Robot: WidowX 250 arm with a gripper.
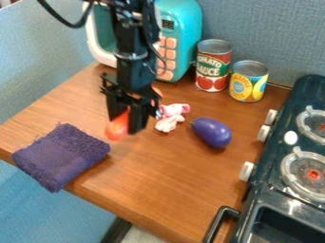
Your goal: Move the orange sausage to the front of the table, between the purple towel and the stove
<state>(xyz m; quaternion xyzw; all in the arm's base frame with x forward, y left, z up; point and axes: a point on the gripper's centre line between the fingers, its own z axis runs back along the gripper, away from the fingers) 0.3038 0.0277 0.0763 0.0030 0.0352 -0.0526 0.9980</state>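
Hanging over the wooden table (pixel 155 182), one black gripper (pixel 126 127) is seen with one orange-red object (pixel 117 127) pinched between its two fingers. One folded purple towel (pixel 62 155) is laid near the table's edge. One pink-and-white plush toy (pixel 170 116) and one purple eggplant (pixel 212 133) are placed near each other. Two cans, one red-labelled can (pixel 213 66) and one yellow-labelled can (pixel 248 82), are stood upright beside one teal toy microwave (pixel 181 28). Two burners are shown on one dark stove (pixel 263 190).
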